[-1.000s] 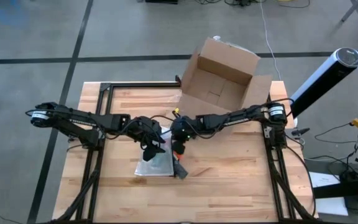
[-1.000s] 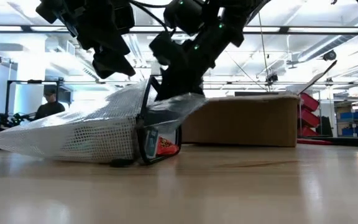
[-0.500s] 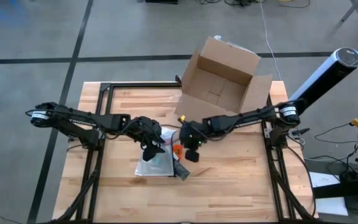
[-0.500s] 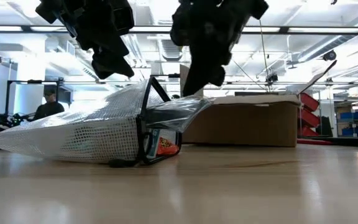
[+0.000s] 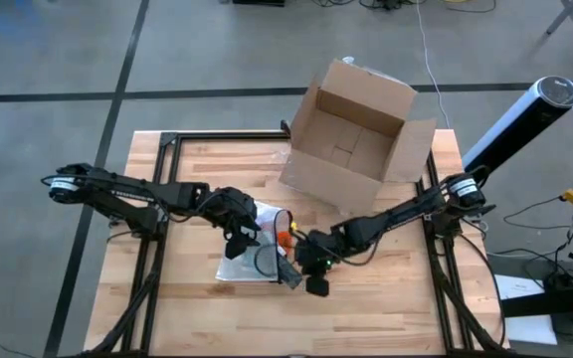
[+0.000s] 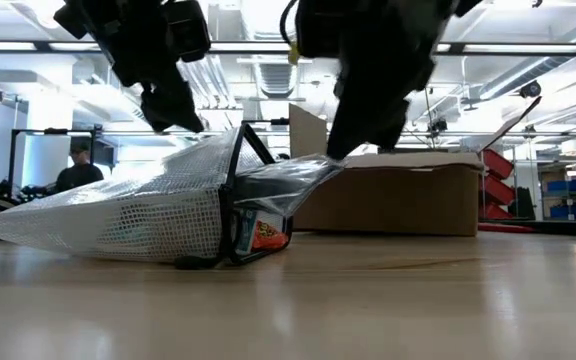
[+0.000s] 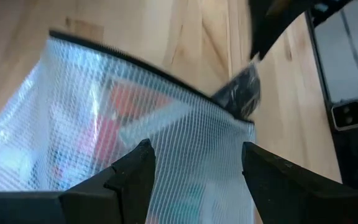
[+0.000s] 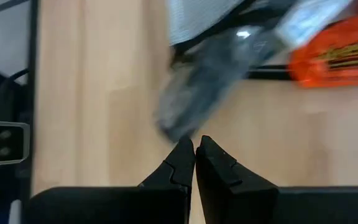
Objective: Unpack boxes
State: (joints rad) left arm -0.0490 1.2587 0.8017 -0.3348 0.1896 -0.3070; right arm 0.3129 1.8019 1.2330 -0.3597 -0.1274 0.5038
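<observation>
Hovering over the mesh pouch point(image 5: 252, 261) mid-table, my left gripper point(image 5: 239, 239) is spread above it. My right gripper point(image 5: 316, 285), pressed together and empty, sits beside the pouch's mouth. The open cardboard box point(image 5: 354, 134) stands at the far edge, nearer my right arm.

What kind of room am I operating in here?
Probably a large robotics lab or workshop: open ceiling with strip lights, red parts bins on shelving, other rigs with a person behind the wooden table.
</observation>
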